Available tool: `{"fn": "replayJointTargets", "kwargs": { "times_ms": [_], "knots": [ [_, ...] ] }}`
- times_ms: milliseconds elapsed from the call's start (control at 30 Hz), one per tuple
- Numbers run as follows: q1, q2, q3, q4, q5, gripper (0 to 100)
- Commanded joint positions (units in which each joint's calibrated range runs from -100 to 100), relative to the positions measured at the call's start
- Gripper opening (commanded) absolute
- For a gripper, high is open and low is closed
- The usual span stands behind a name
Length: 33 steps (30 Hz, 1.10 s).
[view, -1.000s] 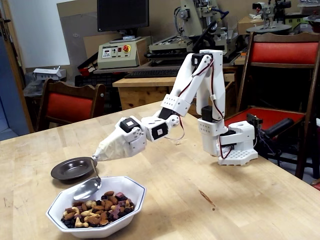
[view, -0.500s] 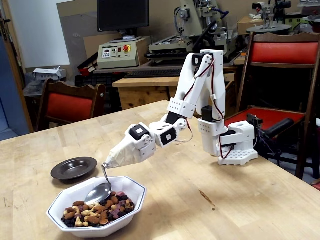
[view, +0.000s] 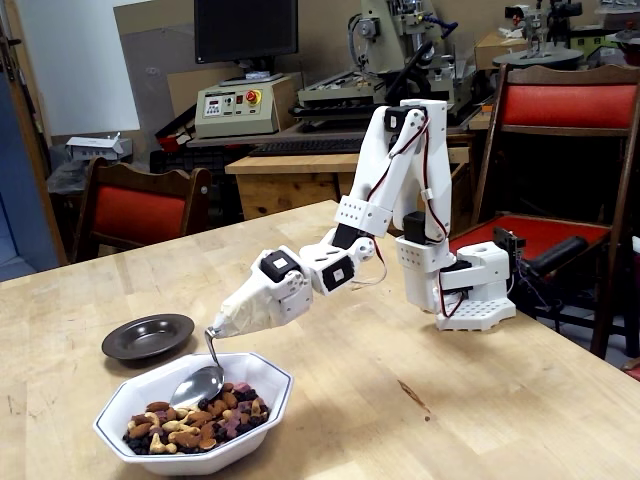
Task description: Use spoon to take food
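Fixed view: spoon (view: 199, 381) dipped into the white bowl (view: 262, 412) on the counter (view: 420, 410).
Its shiny bowl rests at the food's (view: 195, 418) upper edge; the wrapped gripper (view: 216, 329) carries the handle, jaw state impossible to tell.

This is a workshop or maker lab. Along the far wall stand benchtop machines: a grey milling machine (view: 395, 50) and a beige control box (view: 236, 105) with a red emergency-stop button, under a dark monitor (view: 246, 30). A keyboard (view: 305, 147) lies on a far wooden bench. Nearer, a pale butcher-block worktop (view: 400, 400) is flanked by red-cushioned wooden chairs (view: 565, 110).
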<state>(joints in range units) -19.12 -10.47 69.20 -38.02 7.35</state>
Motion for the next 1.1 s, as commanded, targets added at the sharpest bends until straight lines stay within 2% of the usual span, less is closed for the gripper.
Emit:
{"fn": "replayJointTargets", "kwargs": {
  "times_ms": [0, 233, 533, 933, 1067],
  "knots": [
    [0.08, -1.30, -0.26, -0.39, -2.39, 4],
    [0.08, -1.30, -0.26, -0.39, -5.23, 4],
    [0.45, -1.30, -0.26, -0.39, -4.59, 4],
    [0.68, -1.30, 0.09, -0.39, 8.40, 4],
    [0.68, -1.30, 0.36, -0.39, 10.45, 4]
  ]
}}
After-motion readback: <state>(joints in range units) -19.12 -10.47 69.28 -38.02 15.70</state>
